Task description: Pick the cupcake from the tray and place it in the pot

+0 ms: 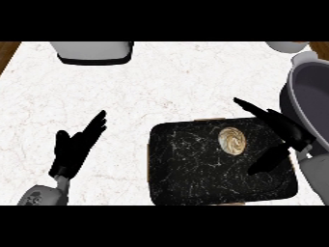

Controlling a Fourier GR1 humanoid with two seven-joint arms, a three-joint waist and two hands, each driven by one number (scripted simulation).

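A cupcake [232,140] with a swirled beige top sits on the black marbled tray [195,169], in its upper right part. My right hand [284,135] hovers over the tray's right edge, just right of the cupcake, fingers straight and thumb spread, not touching it. The grey pot [322,103] stands at the right edge of the view, beyond that hand, partly cut off. My left hand [78,144] rests open at the lower left on the white counter, fingers pointing up.
A grey and black appliance [95,52] stands at the counter's far edge, left of centre. A pale round object [288,46] shows at the top right corner. Wooden floor shows past both far corners of the counter.
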